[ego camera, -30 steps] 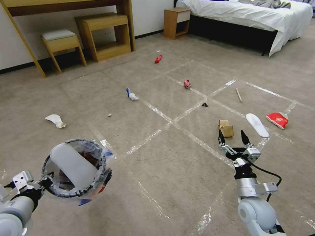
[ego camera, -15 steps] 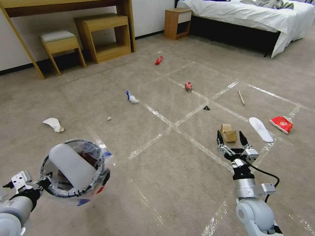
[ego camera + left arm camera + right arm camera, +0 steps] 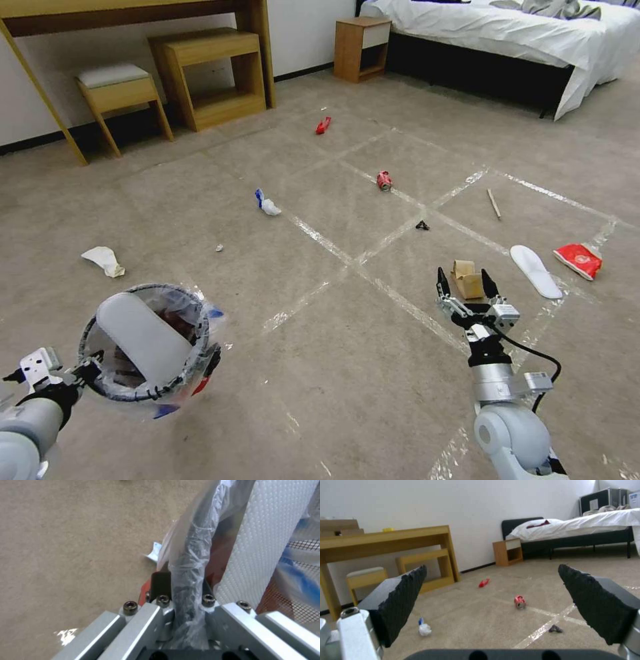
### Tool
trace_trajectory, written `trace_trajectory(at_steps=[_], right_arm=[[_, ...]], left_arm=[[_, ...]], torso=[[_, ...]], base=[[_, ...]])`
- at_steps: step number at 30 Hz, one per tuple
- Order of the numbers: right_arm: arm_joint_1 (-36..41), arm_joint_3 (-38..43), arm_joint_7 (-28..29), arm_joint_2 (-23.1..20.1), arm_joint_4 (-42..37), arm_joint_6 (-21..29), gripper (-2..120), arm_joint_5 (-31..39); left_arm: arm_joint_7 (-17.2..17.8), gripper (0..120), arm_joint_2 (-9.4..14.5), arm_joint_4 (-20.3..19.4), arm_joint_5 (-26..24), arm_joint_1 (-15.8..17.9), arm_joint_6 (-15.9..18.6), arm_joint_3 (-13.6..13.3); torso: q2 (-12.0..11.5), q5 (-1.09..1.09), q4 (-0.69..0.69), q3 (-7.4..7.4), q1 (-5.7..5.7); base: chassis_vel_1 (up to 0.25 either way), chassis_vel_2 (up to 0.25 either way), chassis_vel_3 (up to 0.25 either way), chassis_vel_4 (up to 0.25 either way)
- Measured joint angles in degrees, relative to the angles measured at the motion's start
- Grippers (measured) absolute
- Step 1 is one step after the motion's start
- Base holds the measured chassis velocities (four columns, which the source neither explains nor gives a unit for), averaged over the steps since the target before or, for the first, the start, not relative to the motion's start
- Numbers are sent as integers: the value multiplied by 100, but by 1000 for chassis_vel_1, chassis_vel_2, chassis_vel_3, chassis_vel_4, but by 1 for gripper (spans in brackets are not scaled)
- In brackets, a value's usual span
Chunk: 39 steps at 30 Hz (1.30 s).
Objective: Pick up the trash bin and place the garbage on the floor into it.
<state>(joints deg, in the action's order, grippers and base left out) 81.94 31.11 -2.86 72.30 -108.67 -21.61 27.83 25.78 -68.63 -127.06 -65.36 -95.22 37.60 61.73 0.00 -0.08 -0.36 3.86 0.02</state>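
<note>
Round red mesh trash bin, clear crinkled liner, clamped at its dark rim by left gripper, above beige carpet floor. Right of bin: right gripper spread wide, just short of brown cardboard box.

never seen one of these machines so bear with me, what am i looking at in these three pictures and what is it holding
It is a wheeled robot with two arms. The wide picture comes from a camera on its head, looking down at a carpeted floor; the other two come from cameras on its wrists. The left gripper is clamped on the rim of a trash bin, which already has a white slipper sole in it. The right gripper is open and holds nothing, reaching out near a small cardboard box. Litter lies scattered on the floor: another slipper sole, a red wrapper, a red can, a thin stick and a white-and-blue wad.
</note>
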Motion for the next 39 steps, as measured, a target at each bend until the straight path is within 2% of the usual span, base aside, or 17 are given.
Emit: trace_trajectory(at_steps=[20,39], right_arm=[[-88,-8,5,-59,58,55,100,17],[-100,-1,13,-93,72,86,99,23]], left_arm=[[-2,1,-105,74,92,47,-12,-96],[-16,1,-110,77,104,26,-27,-88]], torso=[[0,0,1,-1,0],[0,0,0,-1,0]], base=[[-75,84,75,-79],[-79,76,80,-81]])
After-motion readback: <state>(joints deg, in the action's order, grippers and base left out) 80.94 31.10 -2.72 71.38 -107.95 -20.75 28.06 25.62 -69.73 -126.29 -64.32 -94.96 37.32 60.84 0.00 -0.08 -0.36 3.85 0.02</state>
